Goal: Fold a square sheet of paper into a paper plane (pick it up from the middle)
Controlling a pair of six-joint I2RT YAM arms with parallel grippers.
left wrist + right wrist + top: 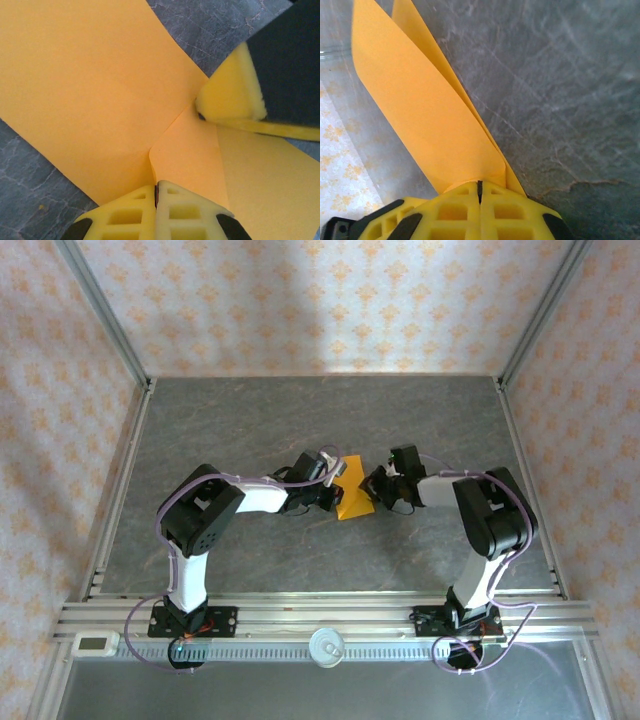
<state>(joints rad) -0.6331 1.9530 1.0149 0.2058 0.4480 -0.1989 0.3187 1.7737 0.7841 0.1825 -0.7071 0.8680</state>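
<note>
Surface: bench (250,420), grey veined top, patterned walls on three sides.
Paper: square sheet of paper (352,504), orange, mid-bench, held between the two arms.
Fold: pinched into a V, two flaps meeting at one crease; no dart shape yet.
Axis: crease seems to run from far edge to near edge; no pointed nose, so no heading.
Left: left gripper (156,192) clamped on the sheet.
Right: right gripper (480,186) clamped on its opposite side.
Remaining: likely nose and wing folds.
</note>
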